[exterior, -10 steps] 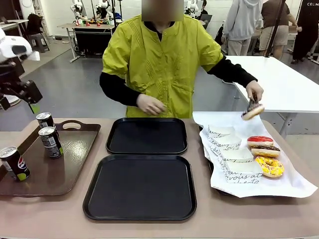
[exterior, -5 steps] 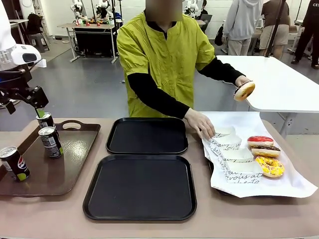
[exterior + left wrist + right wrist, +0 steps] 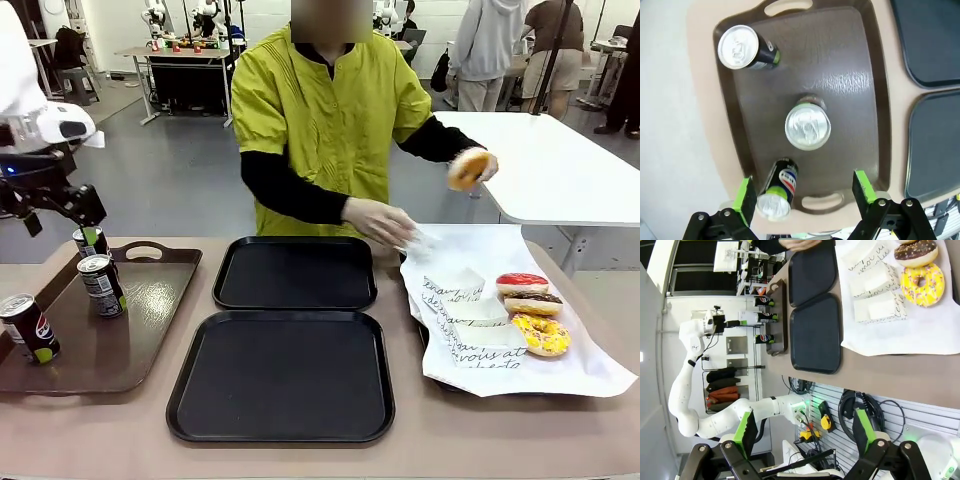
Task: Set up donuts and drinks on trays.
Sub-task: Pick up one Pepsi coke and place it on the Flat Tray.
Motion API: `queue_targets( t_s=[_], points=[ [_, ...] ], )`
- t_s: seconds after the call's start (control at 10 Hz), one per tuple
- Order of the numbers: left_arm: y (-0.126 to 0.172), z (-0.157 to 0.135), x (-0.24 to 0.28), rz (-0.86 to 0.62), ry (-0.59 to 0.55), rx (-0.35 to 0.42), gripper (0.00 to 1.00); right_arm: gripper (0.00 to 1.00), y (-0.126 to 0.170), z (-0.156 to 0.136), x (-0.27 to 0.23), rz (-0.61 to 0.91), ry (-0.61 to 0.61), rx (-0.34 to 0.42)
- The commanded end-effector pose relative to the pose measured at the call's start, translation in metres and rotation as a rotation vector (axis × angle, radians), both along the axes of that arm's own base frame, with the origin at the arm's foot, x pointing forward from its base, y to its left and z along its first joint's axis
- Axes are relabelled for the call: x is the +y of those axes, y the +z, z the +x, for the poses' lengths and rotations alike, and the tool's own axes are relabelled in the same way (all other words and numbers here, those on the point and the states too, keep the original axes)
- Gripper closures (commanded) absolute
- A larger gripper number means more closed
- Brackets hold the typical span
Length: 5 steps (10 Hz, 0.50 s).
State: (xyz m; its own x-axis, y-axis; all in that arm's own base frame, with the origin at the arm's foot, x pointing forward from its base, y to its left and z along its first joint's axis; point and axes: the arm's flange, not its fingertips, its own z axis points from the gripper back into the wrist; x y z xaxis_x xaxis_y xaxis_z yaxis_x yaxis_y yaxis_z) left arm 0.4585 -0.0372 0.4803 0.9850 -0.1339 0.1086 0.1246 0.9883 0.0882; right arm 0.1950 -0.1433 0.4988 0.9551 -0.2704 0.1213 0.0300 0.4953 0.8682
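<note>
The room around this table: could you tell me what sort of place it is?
Probably a robotics lab: a white robot arm by the table, cables on a slatted bench, worktables behind.

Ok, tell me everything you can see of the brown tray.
The brown tray is glossy, dark, plastic-looking, rectangular with rounded corners, a raised rim and a cut-out handle at each short end. It lies flat on the table at the robot's left, apart from the black trays. Three cans stand upright on it; the open left gripper hovers above.
</note>
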Motion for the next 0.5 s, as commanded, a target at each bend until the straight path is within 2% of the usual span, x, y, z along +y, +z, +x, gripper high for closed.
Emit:
queue_targets(
  t_s=[0.0,0.2,0.4],
  points=[
    [-0.017,0.023,0.001,-0.005,0.067,-0.034,0.0,0.0,0.0,0.001,-0.001,0.012,0.004,-0.011],
    [-0.026,0.035,0.008,-0.035,0.112,-0.038,0.0,0.0,0.0,0.001,-0.001,0.012,0.004,-0.011],
    [-0.042,0.045,0.011,-0.042,0.129,-0.001,0.0,0.0,0.0,0.001,-0.001,0.012,0.004,-0.011]
  ],
)
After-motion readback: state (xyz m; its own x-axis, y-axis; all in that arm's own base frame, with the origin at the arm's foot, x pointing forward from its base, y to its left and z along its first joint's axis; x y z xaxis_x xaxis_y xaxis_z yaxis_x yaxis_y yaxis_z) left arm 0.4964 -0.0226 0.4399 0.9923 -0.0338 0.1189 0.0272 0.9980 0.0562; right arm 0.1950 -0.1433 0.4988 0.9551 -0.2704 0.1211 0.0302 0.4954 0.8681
